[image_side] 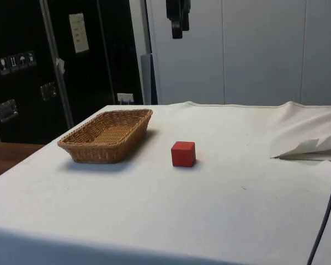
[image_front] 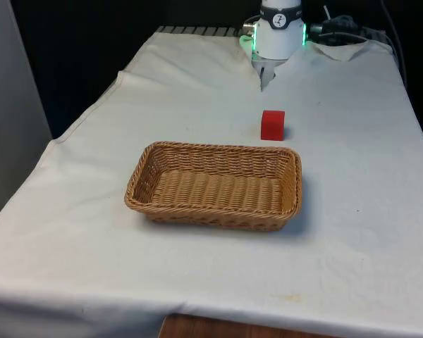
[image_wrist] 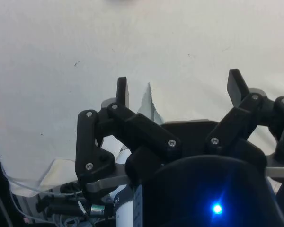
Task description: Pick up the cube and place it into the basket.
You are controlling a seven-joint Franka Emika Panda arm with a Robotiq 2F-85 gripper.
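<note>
Wrist view shows my gripper [image_wrist: 177, 92] spread wide and holding nothing, its two black fingers [image_wrist: 122, 91] well apart with only white tablecloth [image_wrist: 61, 42] between and below them. In the side view the gripper [image_side: 177, 34] hangs high above the table, near the picture's upper edge, so I judge I am parked clear of everything with the pick not yet begun, the fingers presumably parted ready for the approach. Further out, the red cube [image_side: 183, 153] sits flat on the cloth by itself, untouched, with bare cloth on every side of it. In the front view the red cube [image_front: 272, 124] lies just beyond the far rim of the wicker basket [image_front: 162, 151], toward the front view's right end of that rim, near it but not touching. The basket is a shallow rectangular tray of woven cane, open at the top and with nothing in it, so I judge a drop from above would meet no obstacle. Open cloth runs wide around both things, leaving me room to come straight down on the cube. The basket rim beside the cube is the one edge I would mind, since a finger on that side passes nearest it. At the table's far corner the cloth lifts into a loose fold [image_side: 309, 144], well apart from the cube.
</note>
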